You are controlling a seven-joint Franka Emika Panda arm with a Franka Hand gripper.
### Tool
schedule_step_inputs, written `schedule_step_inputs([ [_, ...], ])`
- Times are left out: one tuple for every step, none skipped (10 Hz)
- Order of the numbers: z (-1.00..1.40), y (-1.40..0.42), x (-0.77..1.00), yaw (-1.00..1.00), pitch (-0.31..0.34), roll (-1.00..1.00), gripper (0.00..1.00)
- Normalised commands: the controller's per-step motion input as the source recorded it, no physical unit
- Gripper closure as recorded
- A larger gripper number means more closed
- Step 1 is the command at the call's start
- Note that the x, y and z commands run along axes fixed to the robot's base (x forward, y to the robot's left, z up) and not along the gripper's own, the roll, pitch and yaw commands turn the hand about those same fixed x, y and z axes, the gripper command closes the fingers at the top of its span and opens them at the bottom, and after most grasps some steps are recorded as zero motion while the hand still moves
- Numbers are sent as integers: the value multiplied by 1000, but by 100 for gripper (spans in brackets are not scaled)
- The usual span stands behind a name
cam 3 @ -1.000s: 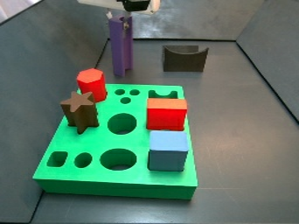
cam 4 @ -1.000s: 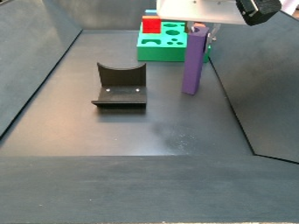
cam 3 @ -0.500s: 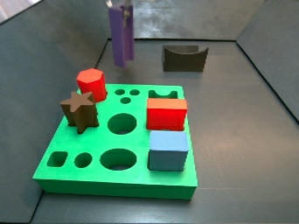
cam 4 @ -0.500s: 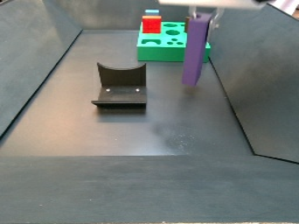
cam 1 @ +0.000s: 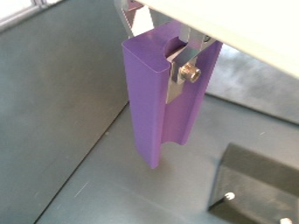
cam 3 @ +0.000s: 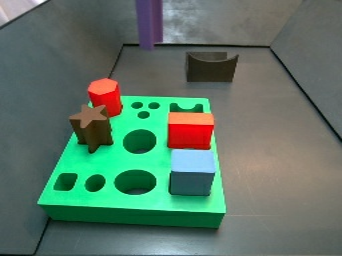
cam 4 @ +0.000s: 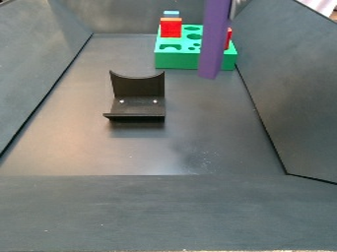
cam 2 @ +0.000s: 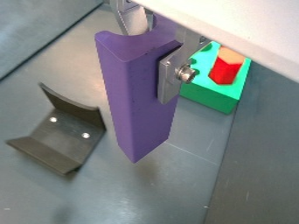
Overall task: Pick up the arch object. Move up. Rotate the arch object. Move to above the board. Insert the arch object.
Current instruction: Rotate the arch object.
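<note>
The arch object (cam 1: pixel 160 96) is a tall purple block. It hangs upright in my gripper (cam 1: pixel 163 54), clear of the floor, and shows in both wrist views (cam 2: pixel 136 92). The silver fingers (cam 2: pixel 170 74) are shut on its upper end. In both side views only the block's lower part shows (cam 3: pixel 148 22) (cam 4: pixel 215 37); the gripper is above the frame edge there. The green board (cam 3: pixel 140 168) lies on the floor, in front of the block in one side view and behind it in another (cam 4: pixel 178 56). A patch of it shows in a wrist view (cam 2: pixel 219 89).
On the board stand a red hexagonal prism, a brown star (cam 3: pixel 90 124), a red cube (cam 3: pixel 190 129) and a blue cube (cam 3: pixel 191 171). The dark fixture (cam 4: pixel 134 96) stands on the floor beside the held block, also (cam 3: pixel 210 65). Grey walls enclose the floor.
The gripper has risen with the arch object; the block left the floor and its upper end and the gripper have passed out of both side views.
</note>
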Motion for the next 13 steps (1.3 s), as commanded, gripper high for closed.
schedule_step_inputs([
  [505,95,121,-34,88,-13,100],
  [295,59,36,-33,52,-15,100],
  [0,0,0,374,-31,-116,100],
  [-103,-9,18,362,-27,-115,100],
  [-61,-10,27,228,-40,-89,100],
  [0,44,33,799,-34,-75,100],
  [9,47,28,693,-24,-53,100],
  [8,33,26,503,-20,-45,100],
  [4,19,24,289,-17,-44,100],
  [0,0,0,469,-16,-43,100],
  [-1,-3,-1,421,-15,-43,100],
  [-1,-4,0,230,-15,-43,100],
  [-1000,0,0,137,-15,-243,100],
])
